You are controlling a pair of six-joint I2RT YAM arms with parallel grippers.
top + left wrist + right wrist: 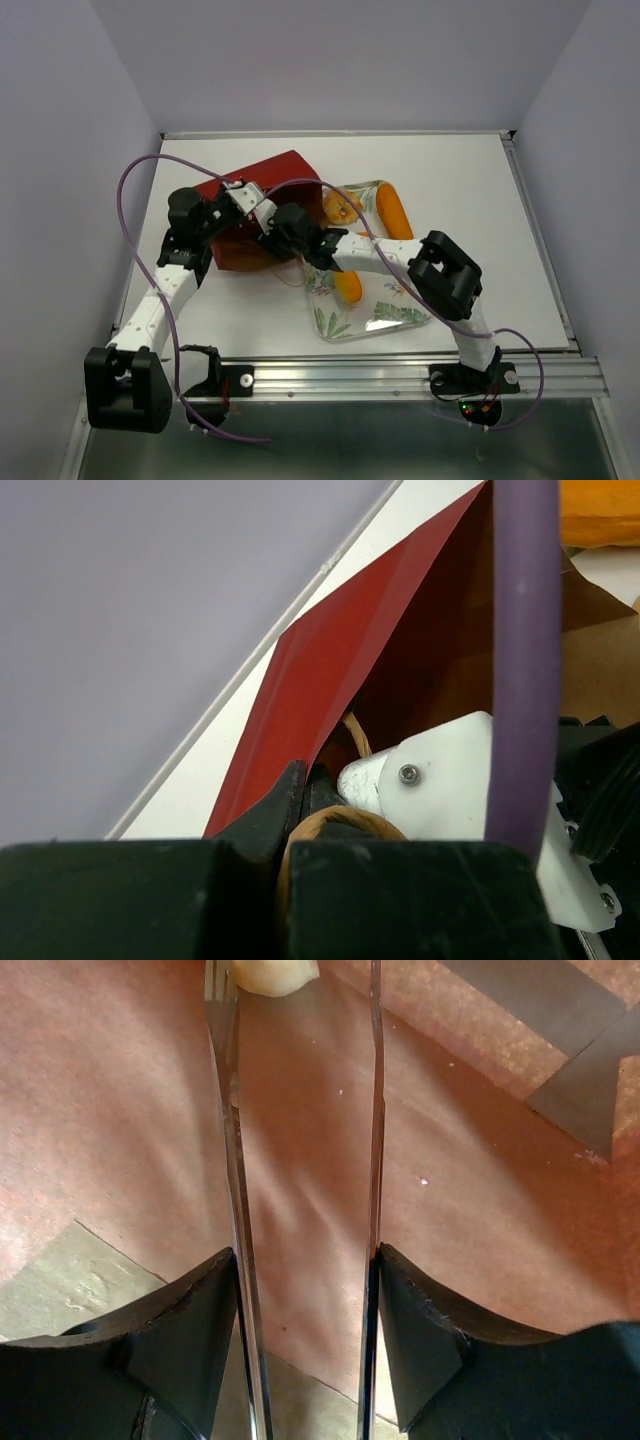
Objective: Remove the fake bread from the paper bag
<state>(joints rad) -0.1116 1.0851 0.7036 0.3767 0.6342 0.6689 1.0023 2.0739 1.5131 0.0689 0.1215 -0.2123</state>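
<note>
The dark red paper bag (pixel 265 175) lies on its side at the table's left, mouth toward the tray. My left gripper (pixel 250 200) (pixel 305 780) is shut on the bag's (pixel 300 680) upper edge, and a twine handle (pixel 340 825) loops by the jaws. My right gripper (pixel 305 1255) is inside the bag, over its brown kraft lining (pixel 120 1110). It is part open and empty, its two thin metal fingers apart. A pale lump (pixel 272 974) shows at their tips. On the tray are pieces of fake bread: a long loaf (pixel 393 212), a round bun (pixel 340 208) and another piece (pixel 348 287).
The leaf-patterned tray (pixel 345 322) sits right of the bag, under my right forearm. A purple cable (pixel 525 660) crosses the left wrist view and arcs over the bag. White walls close in the table, and a metal rail (pixel 400 375) runs along the near edge.
</note>
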